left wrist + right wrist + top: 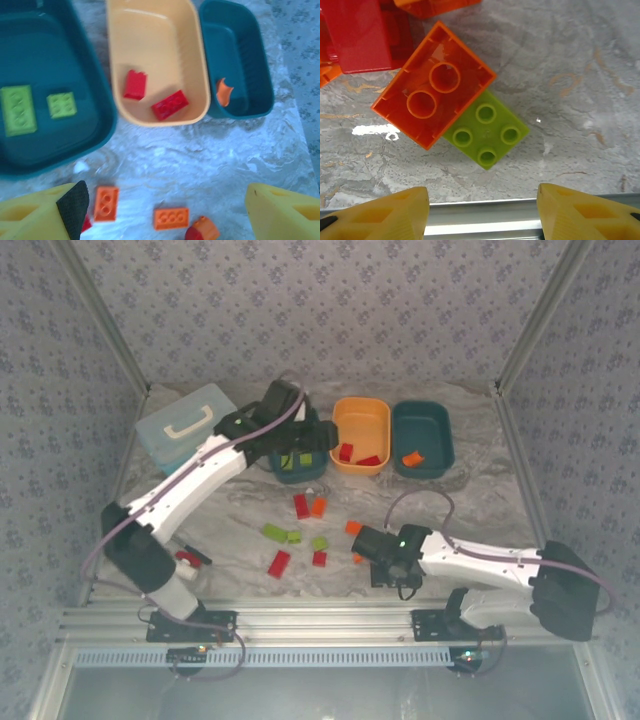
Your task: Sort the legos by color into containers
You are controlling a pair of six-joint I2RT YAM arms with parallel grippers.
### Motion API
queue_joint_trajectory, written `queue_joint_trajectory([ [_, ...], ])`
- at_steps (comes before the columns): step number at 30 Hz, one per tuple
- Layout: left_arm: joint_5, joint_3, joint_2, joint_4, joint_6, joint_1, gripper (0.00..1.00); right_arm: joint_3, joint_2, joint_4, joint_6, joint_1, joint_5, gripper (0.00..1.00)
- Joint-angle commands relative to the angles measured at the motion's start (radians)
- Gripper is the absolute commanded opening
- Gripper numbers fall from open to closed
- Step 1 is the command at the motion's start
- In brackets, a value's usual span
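Three containers stand in a row at the back: a dark teal tub [318, 465] [50, 145] with two lime green legos [18, 110] in it, an orange tub [360, 435] [155, 50] with two red legos [170, 105], and a second teal tub [422, 438] [250, 65] with one orange lego [224, 91]. My left gripper [302, 440] [162, 205] hangs open high up by the gap between the left tub and the orange tub, nothing between its fingers. My right gripper [384, 565] [482, 205] is open low over the table, just short of an upturned orange lego [432, 85] lying partly over a lime green lego [487, 130].
Loose red, orange and green legos lie scattered mid-table [301, 505]. A light blue lidded case [185, 425] sits at the back left. The aluminium rail [482, 220] of the table's front edge runs right under my right fingers.
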Motion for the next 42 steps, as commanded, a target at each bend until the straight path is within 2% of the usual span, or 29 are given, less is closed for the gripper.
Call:
queue_joint_trajectory([
  [1,-0.008,-0.12,-0.095,0.042,-0.04,-0.001,0.84,-0.019,0.026,0.047,-0.048,-0.028,-0.036,0.61],
  [5,-0.008,-0.214,-0.197,0.041,-0.065,0.0,0.84,-0.004,0.087,0.018,-0.08,-0.09,-0.022,0.61],
  [10,0.005,-0.25,-0.266,0.05,-0.094,-0.001,0.84,0.009,0.132,-0.007,-0.095,-0.13,0.012,0.62],
  [19,0.015,-0.233,-0.269,0.051,-0.101,-0.003,0.84,0.0,0.148,0.064,-0.168,-0.235,0.011,0.63],
  [24,0.015,-0.236,-0.269,0.053,-0.105,-0.006,0.84,-0.003,0.166,0.132,-0.212,-0.321,-0.03,0.62],
  [30,0.01,-0.26,-0.284,0.05,-0.111,-0.011,0.84,-0.013,0.155,0.127,-0.196,-0.302,-0.046,0.54],
  [36,0.033,-0.369,-0.342,0.088,-0.141,-0.016,0.85,-0.045,0.089,0.117,-0.149,-0.287,-0.027,0.27],
  [39,0.055,-0.442,-0.398,0.1,-0.163,-0.016,0.86,-0.008,0.032,0.042,-0.121,-0.246,0.038,0.24],
  [42,0.134,-0.528,-0.463,0.136,-0.18,-0.016,0.87,0.054,-0.03,-0.047,-0.087,-0.191,0.083,0.24],
])
